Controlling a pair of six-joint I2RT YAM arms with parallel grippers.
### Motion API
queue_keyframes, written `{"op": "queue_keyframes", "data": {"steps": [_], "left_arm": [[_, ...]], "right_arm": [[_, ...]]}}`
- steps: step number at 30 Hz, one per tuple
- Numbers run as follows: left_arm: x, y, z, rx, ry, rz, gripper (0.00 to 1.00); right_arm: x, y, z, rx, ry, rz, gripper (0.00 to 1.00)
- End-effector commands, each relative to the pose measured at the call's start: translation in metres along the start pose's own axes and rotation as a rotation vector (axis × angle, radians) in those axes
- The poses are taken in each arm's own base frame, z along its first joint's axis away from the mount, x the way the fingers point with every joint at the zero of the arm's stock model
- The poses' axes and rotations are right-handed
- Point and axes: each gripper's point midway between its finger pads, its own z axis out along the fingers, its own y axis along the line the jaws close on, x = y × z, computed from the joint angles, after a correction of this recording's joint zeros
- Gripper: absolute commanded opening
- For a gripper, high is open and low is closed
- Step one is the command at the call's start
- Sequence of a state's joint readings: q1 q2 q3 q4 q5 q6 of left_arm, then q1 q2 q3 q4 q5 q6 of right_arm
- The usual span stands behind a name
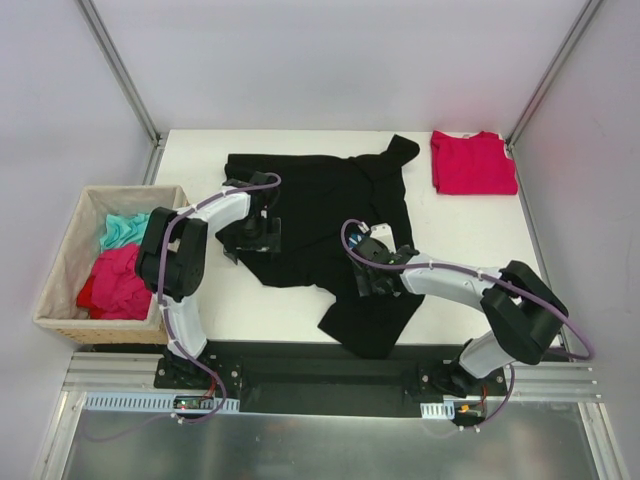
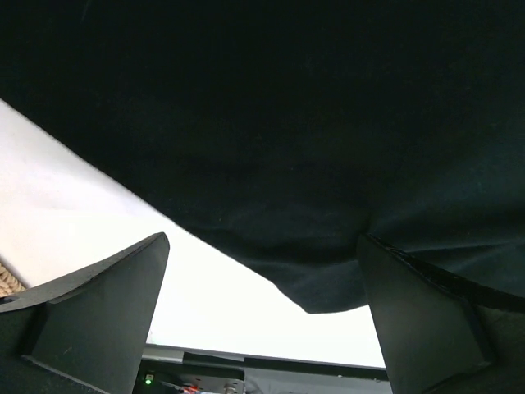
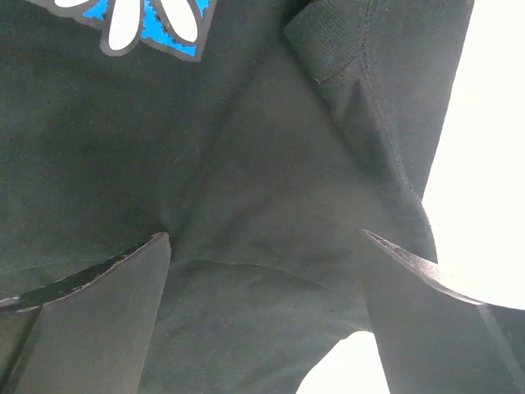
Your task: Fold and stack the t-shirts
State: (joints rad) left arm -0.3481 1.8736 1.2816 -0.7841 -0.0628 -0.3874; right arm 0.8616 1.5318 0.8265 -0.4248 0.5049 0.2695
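The black shirt [image 1: 320,210] lies open but wrinkled in the middle of the table [image 1: 460,240]. Its collar end points to the right, and its lower part reaches the near edge and seems to hang a little over it. The red shirt [image 1: 472,163] lies already folded at the far right corner, well apart from the black one. In the basket [image 1: 60,270] on the left there are more cloths, teal and pink-red.

The left gripper [image 1: 250,238] is over the left border of the black shirt, with the jaws spread wide. Its wrist view shows the hem of the cloth between the two fingers and white table behind it. The right gripper [image 1: 368,275] is over the lower middle part of the shirt, near the pale emblem [image 3: 156,25], also spread wide. Neither one pinches anything.

I judge that the step in hand is the folding of the black shirt, and it is only at its beginning: the shirt is not yet flat, and both arms are placed to take hold of it. The next move calls for each gripper to go down and close on an edge of the cloth. They should then pull it smooth and carry one side over the other. One risk is catching more than one layer at the wrinkles.
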Motion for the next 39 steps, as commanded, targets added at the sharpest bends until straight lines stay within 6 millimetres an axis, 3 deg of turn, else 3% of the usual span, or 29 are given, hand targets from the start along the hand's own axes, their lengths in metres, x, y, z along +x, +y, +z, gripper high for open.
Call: {"op": "queue_keyframes", "data": {"steps": [1,8,16,25,35,38,39], "left_arm": [[0.012,0.004,0.011,-0.049,0.060,0.000,0.99],[0.022,0.001,0.027,-0.047,0.144,0.014,0.99],[0.046,0.003,0.031,-0.042,0.218,0.034,0.99],[0.098,0.002,0.029,-0.032,0.312,0.040,0.99],[0.140,-0.007,0.028,-0.025,0.346,0.040,0.99],[0.139,-0.016,0.016,-0.012,0.283,0.054,0.99],[0.132,-0.019,0.009,-0.004,0.248,0.049,0.99]], "right_arm": [[0.011,0.002,0.000,-0.030,0.027,0.013,0.99],[0.011,0.001,-0.005,-0.047,0.019,0.024,0.99],[0.030,-0.010,-0.015,-0.061,0.039,0.063,0.99],[0.041,-0.034,-0.038,-0.051,0.018,0.112,0.98],[0.052,-0.057,-0.055,-0.028,0.008,0.120,0.98],[0.042,-0.060,-0.059,-0.024,-0.033,0.122,0.98],[0.030,-0.061,-0.064,-0.024,-0.066,0.115,0.98]]}}
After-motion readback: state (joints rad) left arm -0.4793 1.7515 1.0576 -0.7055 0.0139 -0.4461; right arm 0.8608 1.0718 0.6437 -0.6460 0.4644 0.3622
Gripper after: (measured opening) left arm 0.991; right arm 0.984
